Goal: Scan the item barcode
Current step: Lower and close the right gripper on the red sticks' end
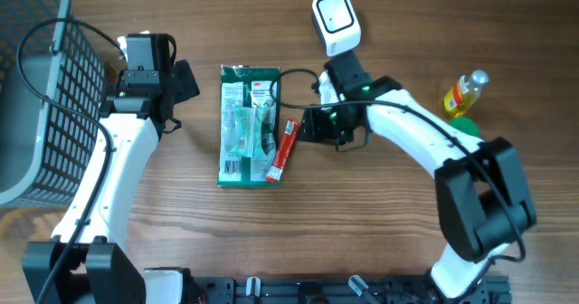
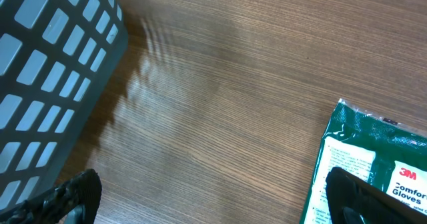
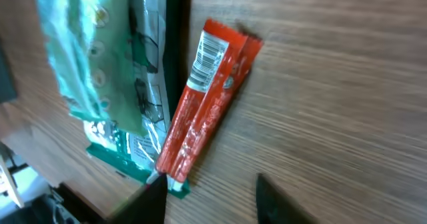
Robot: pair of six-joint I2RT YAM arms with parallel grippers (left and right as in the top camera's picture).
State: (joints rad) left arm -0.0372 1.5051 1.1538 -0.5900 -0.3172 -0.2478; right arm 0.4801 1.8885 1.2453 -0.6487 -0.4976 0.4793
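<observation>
Mid-table, red packet [image 3: 200, 111] lies barcode-up, one end touching the gloves pack [image 3: 107, 71]. Right gripper [image 3: 208, 207] hovers by the other end, jaws partly apart, empty. Left gripper [image 2: 213, 207] gapes wide. Closing off-centre could pinch the pack too.

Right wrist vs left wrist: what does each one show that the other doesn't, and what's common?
Only the right wrist view: a red stick packet with its barcode facing up, lying along the edge of the green glove pack, its lower end at the pack's corner.
Only the left wrist view: the grey slotted basket at upper left, and the printing on the front of the pack's top corner.
Both: the glove pack and the wooden table.
</observation>
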